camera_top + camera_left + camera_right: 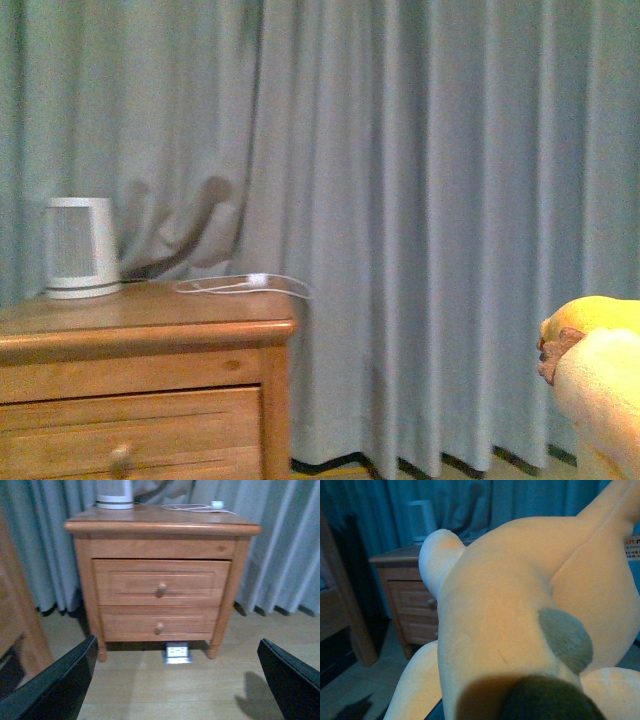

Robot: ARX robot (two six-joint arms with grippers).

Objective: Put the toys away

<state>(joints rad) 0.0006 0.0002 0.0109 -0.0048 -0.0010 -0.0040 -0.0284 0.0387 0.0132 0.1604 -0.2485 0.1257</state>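
The orange-yellow plush animal (510, 610) fills the right wrist view, with a grey-brown patch on its side; my right gripper (540, 705) is shut on it, its fingers mostly hidden by the plush. In the front view a part of the plush animal (600, 380) shows at the lower right edge, held above the floor. My left gripper (185, 680) is open over the wooden floor, its black fingers (55, 680) wide apart and empty, facing the two-drawer wooden nightstand (160, 580).
The nightstand (140, 380) stands at the left against grey-blue curtains (420, 200). A small white appliance (80, 248) and a white cable (245, 284) lie on its top. A power strip (177, 652) lies under it. Another wooden piece of furniture (20, 615) stands beside it.
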